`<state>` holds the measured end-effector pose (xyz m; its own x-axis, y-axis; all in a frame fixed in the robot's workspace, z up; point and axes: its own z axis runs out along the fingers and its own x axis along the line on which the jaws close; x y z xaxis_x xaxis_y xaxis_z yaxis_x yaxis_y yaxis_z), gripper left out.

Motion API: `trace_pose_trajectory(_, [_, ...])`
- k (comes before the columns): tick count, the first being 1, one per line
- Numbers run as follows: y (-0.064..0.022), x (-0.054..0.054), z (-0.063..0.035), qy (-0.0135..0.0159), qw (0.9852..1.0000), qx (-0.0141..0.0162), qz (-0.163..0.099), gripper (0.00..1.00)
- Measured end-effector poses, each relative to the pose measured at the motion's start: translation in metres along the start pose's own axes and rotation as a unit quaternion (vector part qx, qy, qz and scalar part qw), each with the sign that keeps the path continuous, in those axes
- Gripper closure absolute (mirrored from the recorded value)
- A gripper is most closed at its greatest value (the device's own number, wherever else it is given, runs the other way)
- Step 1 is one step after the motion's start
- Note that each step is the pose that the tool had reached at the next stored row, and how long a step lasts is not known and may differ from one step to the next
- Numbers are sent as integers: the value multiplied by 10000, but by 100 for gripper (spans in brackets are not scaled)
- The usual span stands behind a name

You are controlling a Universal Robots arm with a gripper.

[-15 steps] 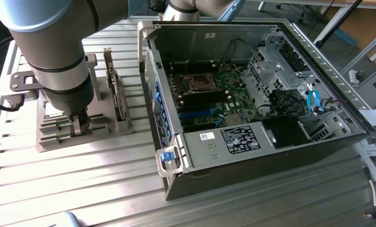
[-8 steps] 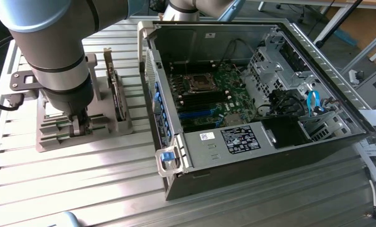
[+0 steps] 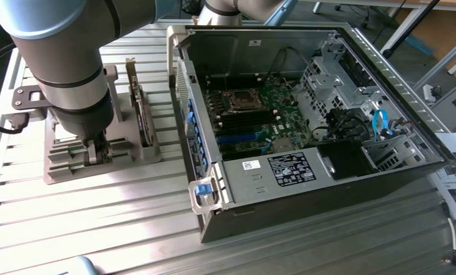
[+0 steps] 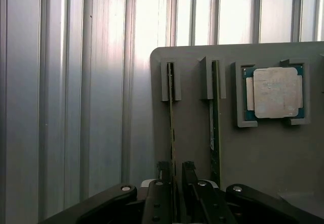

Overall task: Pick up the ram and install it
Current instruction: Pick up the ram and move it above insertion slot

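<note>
So my gripper (image 4: pixel 175 169) is partly open, one finger on each side of the ram (image 4: pixel 171 118), not clamped. The ram's standing on edge in the gray holder (image 4: pixel 192 57) on the tabletop (image 4: pixel 76 107), with another stick (image 4: pixel 215 128) just beside it.

light: bright, daylight-like | glare: slatted table (image 3: pixel 121 195) blown white just beside gripper (image 3: pixel 98 156) | shadow: pc case (image 3: pixel 236 51) interior dim, well apart from gripper | wrist: glare streak on slatted table beyond gripper
</note>
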<state>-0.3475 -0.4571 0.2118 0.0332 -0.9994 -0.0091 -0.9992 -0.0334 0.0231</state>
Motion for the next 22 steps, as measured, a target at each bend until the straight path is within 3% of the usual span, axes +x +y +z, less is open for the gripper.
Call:
trace_pose_trajectory(8, [0,0,0,0,10000,0,0,77])
trace_pose_trajectory(10, [0,0,0,0,10000,0,0,88])
trace_pose_trajectory(22, [0,0,0,0,10000,0,0,88])
